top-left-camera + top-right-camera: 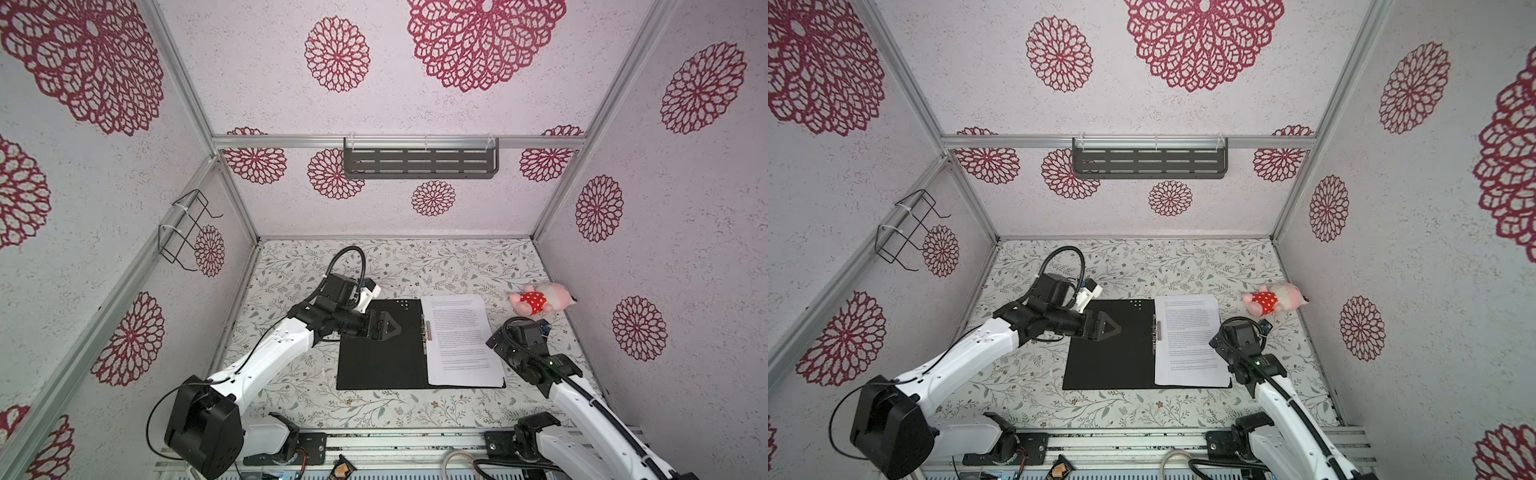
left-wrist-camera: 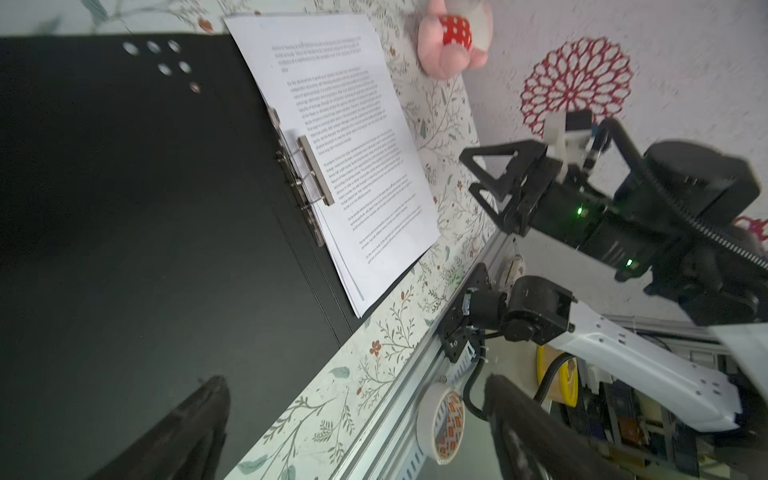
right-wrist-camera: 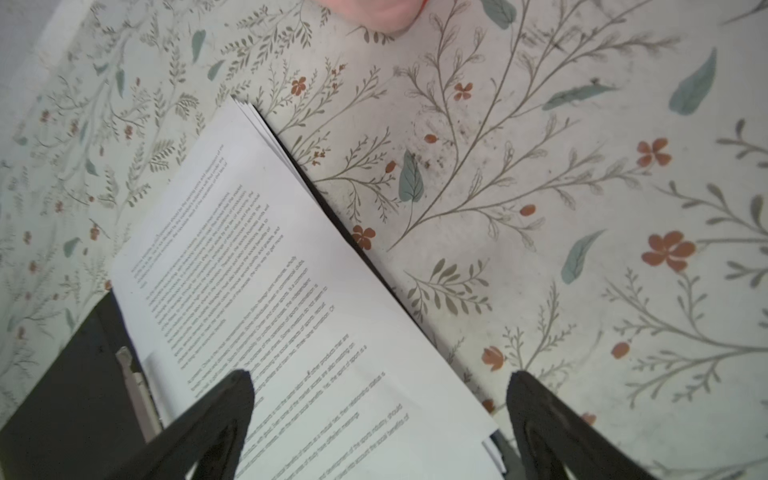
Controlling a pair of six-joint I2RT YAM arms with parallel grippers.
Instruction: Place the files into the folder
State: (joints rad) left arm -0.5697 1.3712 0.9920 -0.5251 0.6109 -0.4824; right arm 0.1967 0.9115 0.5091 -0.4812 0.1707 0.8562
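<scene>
The files [image 1: 461,338] lie clipped on the 3 o'clock half of the open folder [image 1: 374,365]. The left gripper [image 1: 392,328], over its bare 9 o'clock half seemingly to shut it, and the right gripper [image 2: 468,171] show spread, empty jaws.

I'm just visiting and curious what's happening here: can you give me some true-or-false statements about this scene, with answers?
1. The folder lies open on the table. True.
2. The files lie on the bare table beside the folder. False: they lie inside the open folder, at its metal clip.
3. The right gripper is clamped on the files. False: its jaws stand open, holding nothing.
4. A pink plush toy lies on the table, apart from the folder. True.
</scene>
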